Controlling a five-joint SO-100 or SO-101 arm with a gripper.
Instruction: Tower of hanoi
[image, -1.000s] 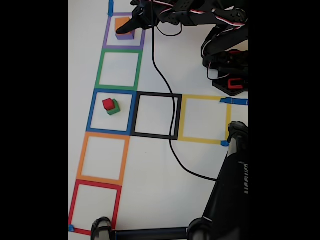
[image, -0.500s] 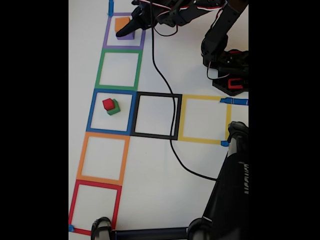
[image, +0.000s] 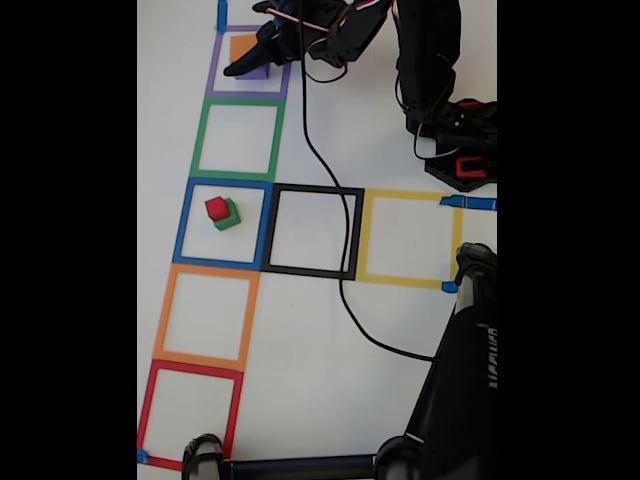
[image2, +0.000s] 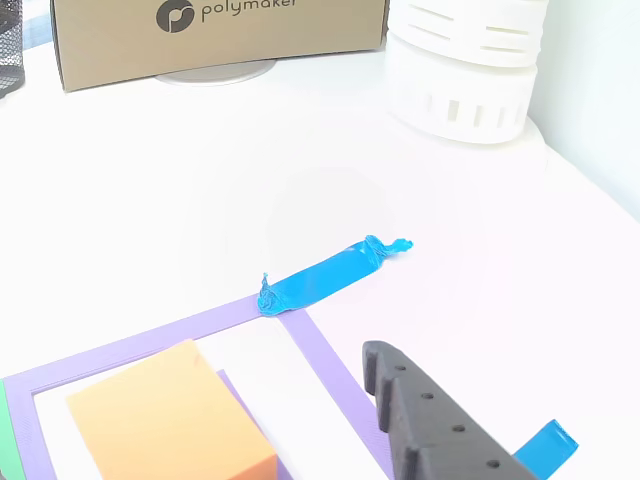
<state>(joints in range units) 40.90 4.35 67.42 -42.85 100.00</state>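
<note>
the black gripper (image: 240, 68) is seen reaching into the purple taped square (image: 214, 75) at the top of the fixed view, its tip lying over the edge of an orange block (image: 243, 46) that is stacked on a purple block (image: 255, 73). whether the jaws are spread or pressed together cannot be told, as one dark finger (image2: 425, 425) alone is shown in the other view, just beside the orange block (image2: 165, 420) and apart from it. a strip of blue tape (image2: 325, 275) is stuck at the corner of the purple square (image2: 320, 365). two squares down in the fixed view, a red block (image: 216, 208) is stacked on a green block (image: 230, 217) inside the blue square (image: 183, 220). a black cable (image: 325, 160) is trailed from the arm across the black square (image: 355, 235). a cardboard box (image2: 220, 35) and a white spool (image2: 465, 65) are shown at the back of the table in the other view.
</note>
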